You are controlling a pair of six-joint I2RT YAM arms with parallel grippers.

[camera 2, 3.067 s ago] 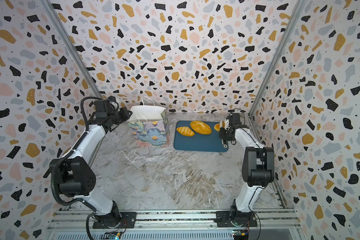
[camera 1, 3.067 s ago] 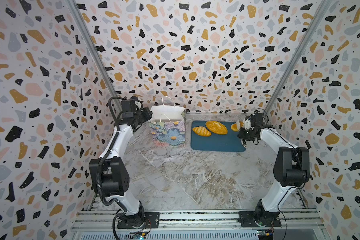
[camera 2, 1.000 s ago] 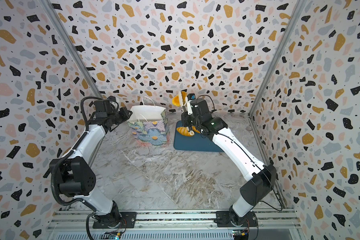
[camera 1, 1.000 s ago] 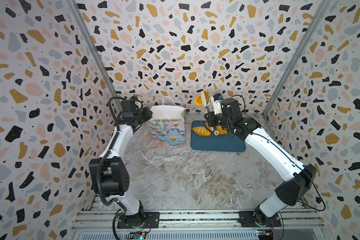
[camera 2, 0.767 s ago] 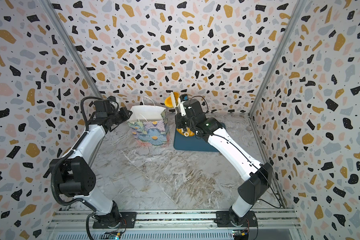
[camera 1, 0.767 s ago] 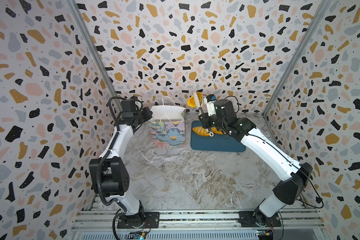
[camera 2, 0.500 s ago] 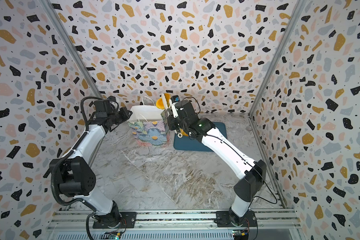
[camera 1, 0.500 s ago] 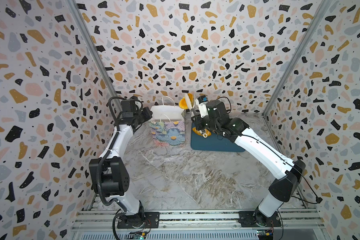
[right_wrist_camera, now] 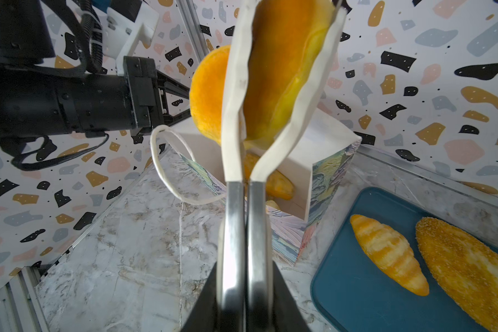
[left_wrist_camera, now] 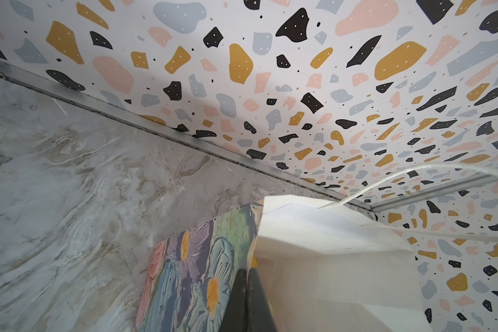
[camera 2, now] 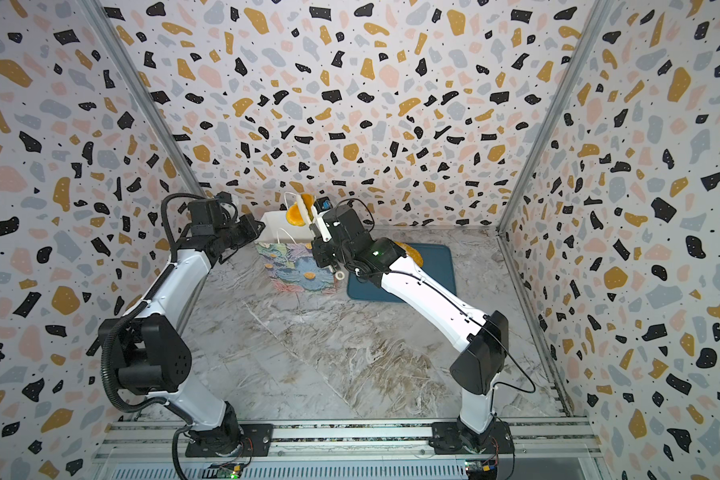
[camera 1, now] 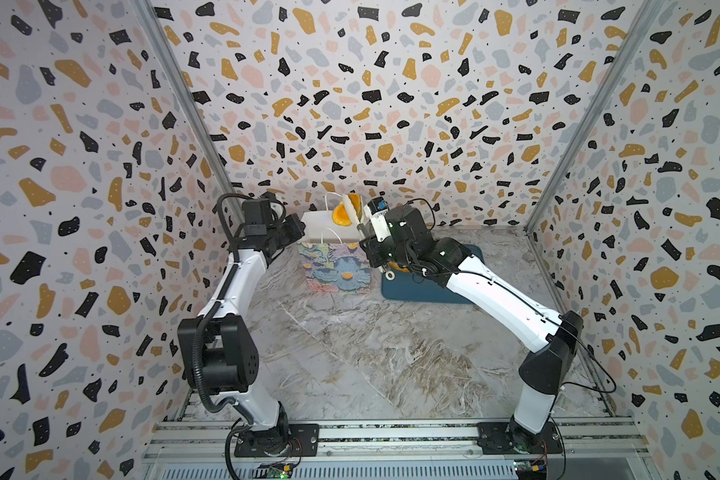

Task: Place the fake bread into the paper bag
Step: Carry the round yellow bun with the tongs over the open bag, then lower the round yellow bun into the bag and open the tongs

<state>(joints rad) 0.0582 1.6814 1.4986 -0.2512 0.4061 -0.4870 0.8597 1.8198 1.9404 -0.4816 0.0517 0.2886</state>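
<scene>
In both top views the right arm [camera 1: 495, 299] covers most of the teal tray [camera 1: 408, 291], leaving only an orange sliver [camera 2: 415, 253] of its breads. What lies in the paper bag [camera 1: 337, 270] is out of sight there. In the right wrist view the speckled loaf [right_wrist_camera: 466, 267] and the bun [right_wrist_camera: 282, 72] run past the picture's edge, and the right gripper [right_wrist_camera: 288, 28] hides part of the rolls [right_wrist_camera: 279, 182] in the bag. The left gripper [left_wrist_camera: 246, 273] is cut off by the edge of the left wrist view.

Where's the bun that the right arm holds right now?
In both top views the bun is clamped in the right end effector, raised over the open paper bag, just left of the teal tray.
</scene>
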